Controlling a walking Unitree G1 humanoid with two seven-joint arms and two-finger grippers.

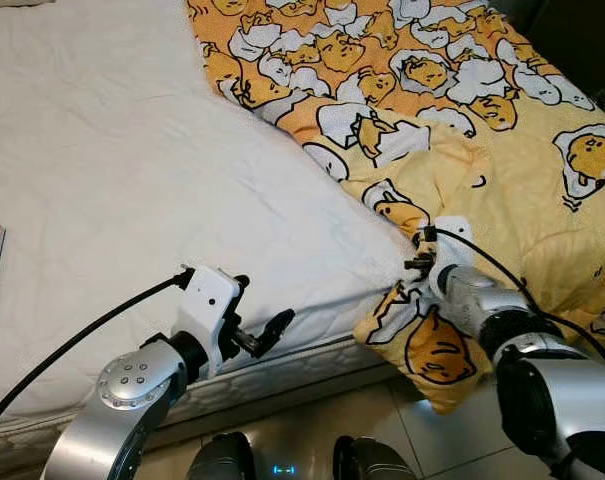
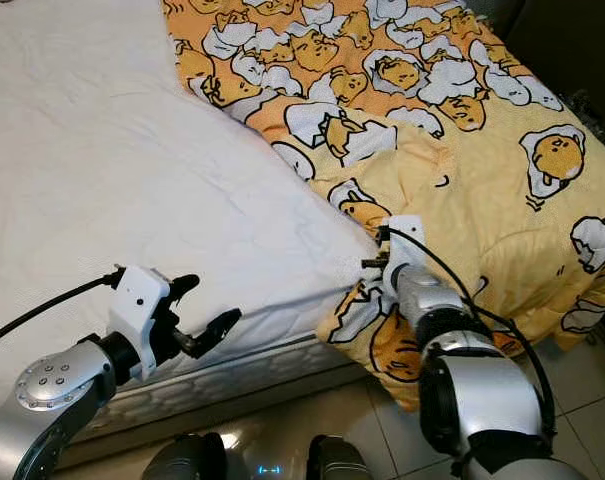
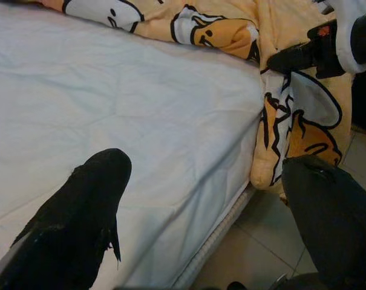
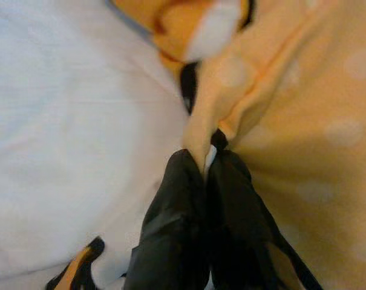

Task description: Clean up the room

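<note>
Right pincer [image 4: 208, 158] pinching yellow blanket [image 1: 502, 170] fold at mattress [image 1: 132, 200] edge, left pincer [image 1: 267, 320] spread

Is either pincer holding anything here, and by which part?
The right pincer is shut on the yellow blanket, pinching a fold near its edge at the mattress corner. The left pincer is open over the mattress edge, holding nothing.

Both eye views are evenly lit and sharp, the white bed [image 1: 132, 190] bright without harsh shadows; a pale glare sits on the floor [image 2: 232, 440] tiles; the top right corner falls dark; the right wrist view is soft and out of focus, its fingers [image 4: 176, 241] blurred; the left wrist view is clearer.
</note>
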